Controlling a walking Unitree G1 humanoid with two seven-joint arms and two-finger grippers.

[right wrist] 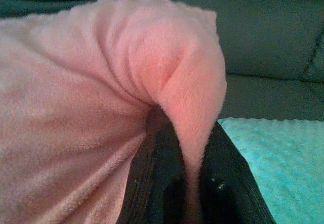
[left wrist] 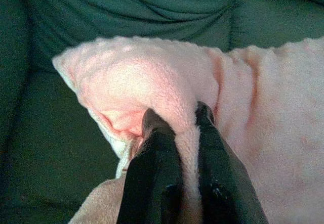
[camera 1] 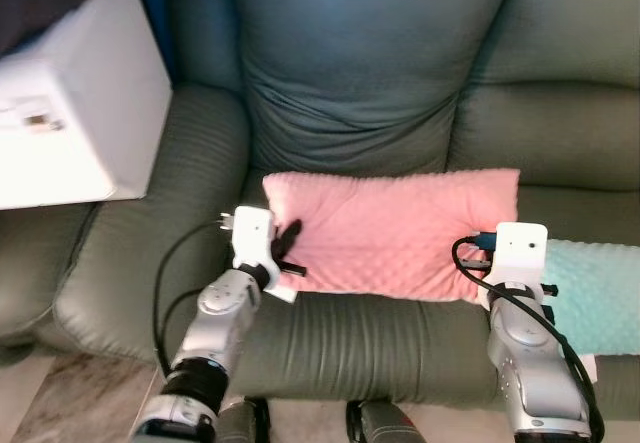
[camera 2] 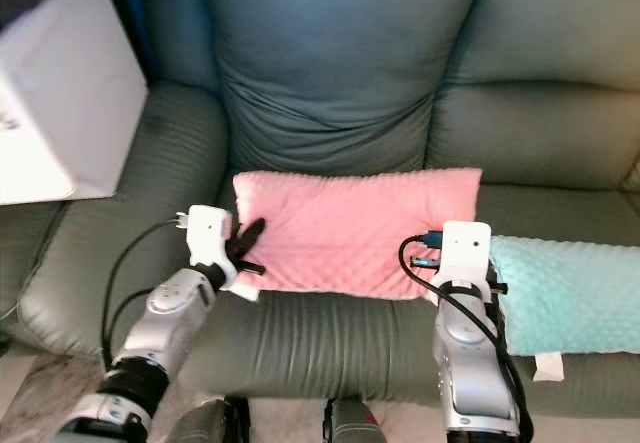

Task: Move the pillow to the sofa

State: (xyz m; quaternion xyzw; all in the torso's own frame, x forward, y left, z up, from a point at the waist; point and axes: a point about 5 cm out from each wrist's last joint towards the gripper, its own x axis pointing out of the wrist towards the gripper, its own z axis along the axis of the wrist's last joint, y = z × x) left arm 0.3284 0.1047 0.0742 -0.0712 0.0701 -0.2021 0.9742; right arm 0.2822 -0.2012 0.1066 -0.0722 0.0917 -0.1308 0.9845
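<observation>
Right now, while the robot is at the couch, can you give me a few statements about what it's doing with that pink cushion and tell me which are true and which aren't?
1. The pink pillow is held above the seat of the green sofa. True.
2. The left gripper is open and clear of the pillow. False: its fingers pinch a fold of the pillow's fabric.
3. The right gripper also pinches the pillow. True.
4. A turquoise pillow lies on the robot's left. False: it lies on its right, beside the pink one.
5. A white box sits by the sofa's armrest. True.
</observation>
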